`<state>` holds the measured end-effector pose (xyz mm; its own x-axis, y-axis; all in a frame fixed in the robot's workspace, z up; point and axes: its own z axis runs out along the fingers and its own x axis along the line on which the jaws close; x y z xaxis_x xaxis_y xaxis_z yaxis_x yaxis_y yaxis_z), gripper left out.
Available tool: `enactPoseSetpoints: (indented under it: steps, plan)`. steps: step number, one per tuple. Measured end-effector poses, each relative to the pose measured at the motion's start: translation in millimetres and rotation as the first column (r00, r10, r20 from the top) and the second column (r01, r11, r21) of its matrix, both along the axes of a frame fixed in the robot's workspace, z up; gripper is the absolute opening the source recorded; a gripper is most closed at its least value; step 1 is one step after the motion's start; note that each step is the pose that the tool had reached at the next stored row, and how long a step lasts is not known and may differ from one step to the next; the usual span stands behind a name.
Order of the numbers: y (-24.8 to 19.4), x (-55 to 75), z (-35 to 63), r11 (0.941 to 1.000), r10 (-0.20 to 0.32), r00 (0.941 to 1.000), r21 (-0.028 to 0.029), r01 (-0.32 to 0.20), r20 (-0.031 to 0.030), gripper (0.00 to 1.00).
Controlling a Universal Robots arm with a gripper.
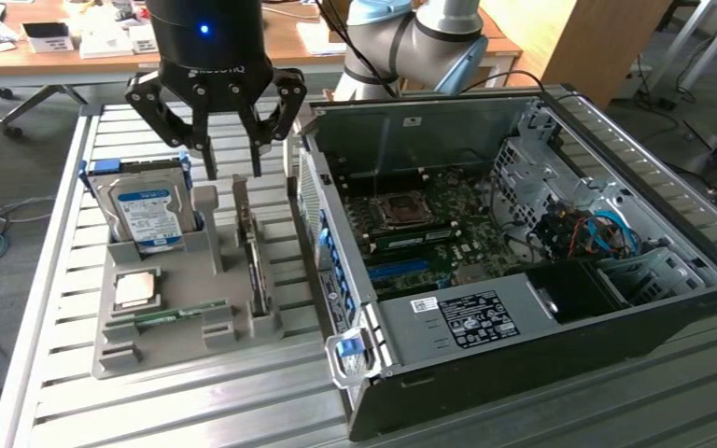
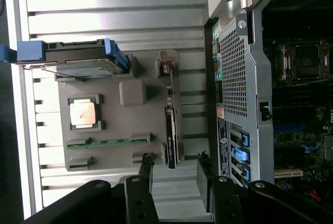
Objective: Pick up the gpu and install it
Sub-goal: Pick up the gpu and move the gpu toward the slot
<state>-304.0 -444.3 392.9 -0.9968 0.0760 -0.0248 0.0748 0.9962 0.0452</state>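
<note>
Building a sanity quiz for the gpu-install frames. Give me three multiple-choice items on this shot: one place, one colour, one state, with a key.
1. Where is the gpu?
A. standing on edge in the grey tray
B. seated in the computer case
C. lying flat on the slatted table

2. What colour is the carrier around the hard drive?
A. red
B. blue
C. yellow

3. How is the gripper?
A. shut on the gpu
B. shut on the hard drive
C. open, holding nothing

Key:
1 A: the card stands upright in a slot of the tray.
2 B: a blue frame shows along the drive's edges.
3 C: the fingers are spread apart above the tray, with nothing between them.
</note>
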Motion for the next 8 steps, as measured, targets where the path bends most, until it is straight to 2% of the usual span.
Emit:
enactPoseSetpoints:
  steps: [8]
  plan:
    - [0.0, 0.0, -1.7, 1.0, 0.0, 1.0, 0.0001, 0.0, 0.0001, 0.47]
